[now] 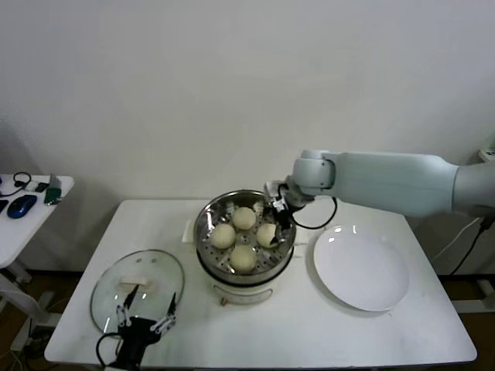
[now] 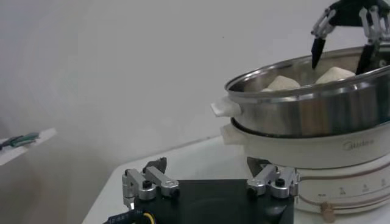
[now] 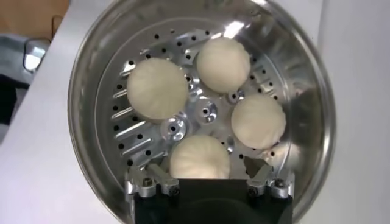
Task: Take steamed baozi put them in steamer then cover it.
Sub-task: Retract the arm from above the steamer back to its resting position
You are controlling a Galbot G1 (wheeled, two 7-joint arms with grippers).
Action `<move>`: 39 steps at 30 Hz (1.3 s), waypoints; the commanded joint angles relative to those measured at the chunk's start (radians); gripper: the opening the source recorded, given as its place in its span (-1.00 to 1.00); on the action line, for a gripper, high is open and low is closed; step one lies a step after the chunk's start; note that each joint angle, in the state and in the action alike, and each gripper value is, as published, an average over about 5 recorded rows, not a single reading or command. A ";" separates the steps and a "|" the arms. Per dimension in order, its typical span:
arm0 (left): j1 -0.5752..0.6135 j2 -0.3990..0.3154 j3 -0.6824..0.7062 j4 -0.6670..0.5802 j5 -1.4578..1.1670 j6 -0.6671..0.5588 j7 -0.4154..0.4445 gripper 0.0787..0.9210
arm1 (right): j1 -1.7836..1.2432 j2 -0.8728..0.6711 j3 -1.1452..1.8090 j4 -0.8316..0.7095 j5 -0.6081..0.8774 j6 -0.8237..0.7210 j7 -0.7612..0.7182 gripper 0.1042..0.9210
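Note:
The steel steamer [image 1: 203,232] stands mid-table with four baozi on its perforated tray [image 3: 131,131]. My right gripper [image 1: 277,212] hangs over the pot's right side, open; its fingers [image 3: 143,178] stand apart on either side of the nearest baozi [image 3: 199,157], which rests on the tray. The other baozi [image 3: 157,87] [image 3: 223,63] [image 3: 258,120] lie around it. The glass cover [image 1: 158,270] lies flat on the table to the front left. My left gripper [image 1: 147,315] is open and empty at the cover's near edge, facing the back wall.
An empty white plate [image 1: 361,267] lies to the right of the steamer. A small side table [image 1: 42,202] with a mouse and cables stands at far left. The wall is close behind the table.

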 commanded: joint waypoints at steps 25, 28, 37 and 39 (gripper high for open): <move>-0.090 0.050 -0.009 0.013 -0.031 0.017 -0.044 0.77 | -1.710 -0.564 1.972 0.327 0.035 0.162 0.767 0.76; -0.097 0.051 -0.012 0.013 -0.030 0.017 -0.046 0.77 | -1.945 -0.469 2.180 0.328 -0.017 0.263 0.728 0.76; -0.073 0.057 -0.028 0.009 -0.007 -0.026 -0.077 0.77 | -2.301 -0.152 2.360 0.351 -0.147 0.515 0.651 0.76; -0.064 0.063 -0.033 0.012 -0.005 -0.042 -0.085 0.77 | -2.331 -0.098 2.342 0.351 -0.166 0.562 0.640 0.76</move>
